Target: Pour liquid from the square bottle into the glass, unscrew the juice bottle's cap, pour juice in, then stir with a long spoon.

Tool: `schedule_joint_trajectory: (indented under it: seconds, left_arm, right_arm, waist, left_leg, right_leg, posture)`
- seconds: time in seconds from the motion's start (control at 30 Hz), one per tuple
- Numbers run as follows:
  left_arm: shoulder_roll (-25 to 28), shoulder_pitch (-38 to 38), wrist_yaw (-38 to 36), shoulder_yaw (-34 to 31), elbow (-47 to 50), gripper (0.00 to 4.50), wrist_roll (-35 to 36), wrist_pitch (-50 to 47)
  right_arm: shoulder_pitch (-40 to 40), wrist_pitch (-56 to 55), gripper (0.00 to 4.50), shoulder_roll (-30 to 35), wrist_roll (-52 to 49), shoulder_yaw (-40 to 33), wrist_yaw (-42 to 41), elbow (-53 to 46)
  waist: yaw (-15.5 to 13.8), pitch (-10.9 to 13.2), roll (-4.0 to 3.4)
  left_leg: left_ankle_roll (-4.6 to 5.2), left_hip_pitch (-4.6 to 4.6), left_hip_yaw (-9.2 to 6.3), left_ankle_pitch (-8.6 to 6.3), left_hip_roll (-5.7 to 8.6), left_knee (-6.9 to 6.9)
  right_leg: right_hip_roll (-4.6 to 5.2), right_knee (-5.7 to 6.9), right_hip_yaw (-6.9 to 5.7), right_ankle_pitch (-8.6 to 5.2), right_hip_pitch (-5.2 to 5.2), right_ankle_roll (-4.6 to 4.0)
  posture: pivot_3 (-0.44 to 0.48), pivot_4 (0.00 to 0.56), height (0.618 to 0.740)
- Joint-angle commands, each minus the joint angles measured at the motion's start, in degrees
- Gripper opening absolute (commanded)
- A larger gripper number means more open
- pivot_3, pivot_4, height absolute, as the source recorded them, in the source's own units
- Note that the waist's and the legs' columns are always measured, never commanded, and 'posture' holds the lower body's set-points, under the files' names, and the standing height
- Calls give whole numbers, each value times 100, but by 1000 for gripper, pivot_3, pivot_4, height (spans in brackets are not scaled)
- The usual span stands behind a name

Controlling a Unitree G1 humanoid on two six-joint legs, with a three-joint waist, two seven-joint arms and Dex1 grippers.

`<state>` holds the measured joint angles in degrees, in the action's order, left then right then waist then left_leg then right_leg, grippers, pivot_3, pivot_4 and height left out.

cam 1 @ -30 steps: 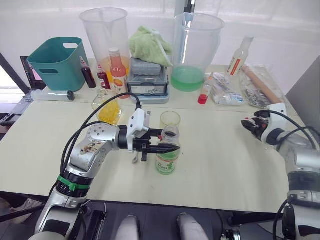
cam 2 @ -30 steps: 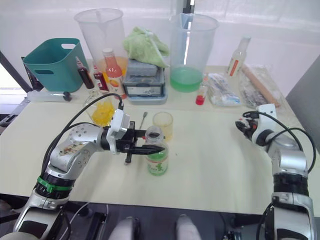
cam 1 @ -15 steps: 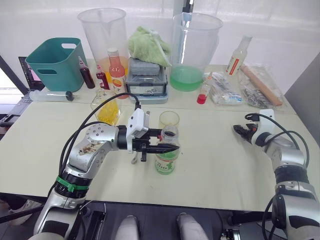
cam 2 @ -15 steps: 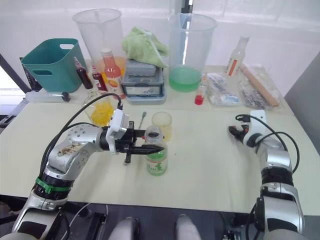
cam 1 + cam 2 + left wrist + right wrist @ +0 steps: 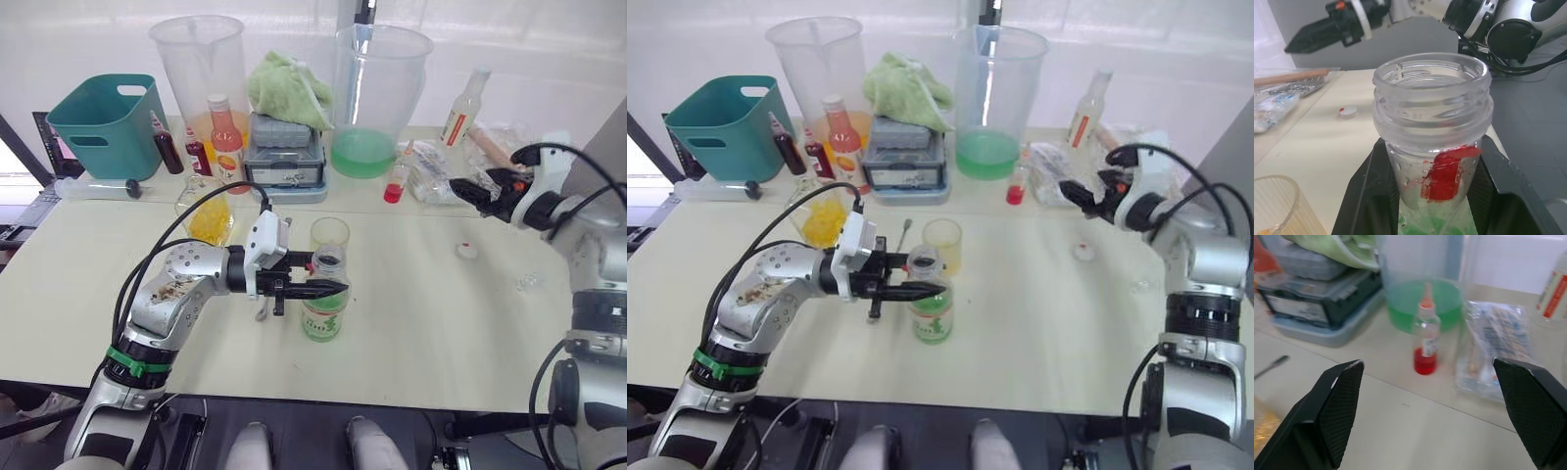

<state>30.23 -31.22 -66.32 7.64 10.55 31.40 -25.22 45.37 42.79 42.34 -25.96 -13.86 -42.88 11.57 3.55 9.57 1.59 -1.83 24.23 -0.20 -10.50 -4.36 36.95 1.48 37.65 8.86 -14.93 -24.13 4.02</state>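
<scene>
Crowding the far edge of the pale cream table (image 5: pixel 421 323) are a teal plastic basket (image 5: pixel 103 122) at 10 o'clock, two huge clear measuring jugs (image 5: pixel 201 64), one holding green liquid, a crumpled green cloth (image 5: pixel 284 88) on a grey case at 12 o'clock, and a small red-filled dropper bottle (image 5: pixel 1425 340). The left gripper (image 5: pixel 318 287) has its black fingers clamped on the neck of the round green-labelled juice bottle (image 5: pixel 323 311), standing upright and uncapped near the table's centre. The frosted glass tumbler (image 5: pixel 330 236) stands just behind it; the square bottle of yellow liquid (image 5: pixel 209 217) sits at 10 o'clock from it. The small white cap (image 5: pixel 467 251) lies alone at 3 o'clock. The right gripper (image 5: pixel 485 191) hangs above it, fingers spread wide and empty. The long spoon's handle (image 5: pixel 906 235) is partly hidden behind the left arm. White walls close the room.
</scene>
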Motion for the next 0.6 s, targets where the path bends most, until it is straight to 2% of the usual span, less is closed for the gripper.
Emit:
schedule_joint_trajectory:
  seconds: [0.03, 0.23, 0.43, 0.6]
  left_arm:
    - [176, 17, 334, -290, 168, 1384, 121, -410]
    - [323, 1, 859, -977, 745, 1384, 899, -1194]
    - [614, 206, 1372, -1755, 1264, 1384, 1642, -1837]
    - [1071, 193, 1597, -2188, 1248, 1384, 1776, -2025]
  right_arm:
    - [165, 523, 4451, 418, -499, 29, -558, -868]
    - [-17, 701, 4451, 861, -940, 294, -1452, -1611]
    - [-155, 783, 4451, 891, -1203, 516, -1852, -2064]
    - [-64, 824, 4451, 829, -1335, 756, -2036, -2233]
  waist:
    - [18, 0, 0]
    - [53, 16, 3]
    - [46, 23, 5]
    - [42, 32, 14]
  left_leg:
    - [0, 1, 0, 0, -1, 0]
    - [0, 12, -1, 0, -1, -4]
    - [0, 17, -1, -1, -1, -9]
    - [0, 15, -1, -1, -1, -8]
  right_leg:
    - [0, 0, 0, 0, -1, 0]
    - [0, -2, -1, -4, -14, 1]
    - [2, -5, -2, -8, -17, 4]
    - [2, -3, -4, -8, -17, 3]
  posture:
    - [0, 150, 707]
    - [0, 150, 707]
    - [0, 150, 707]
    - [0, 150, 707]
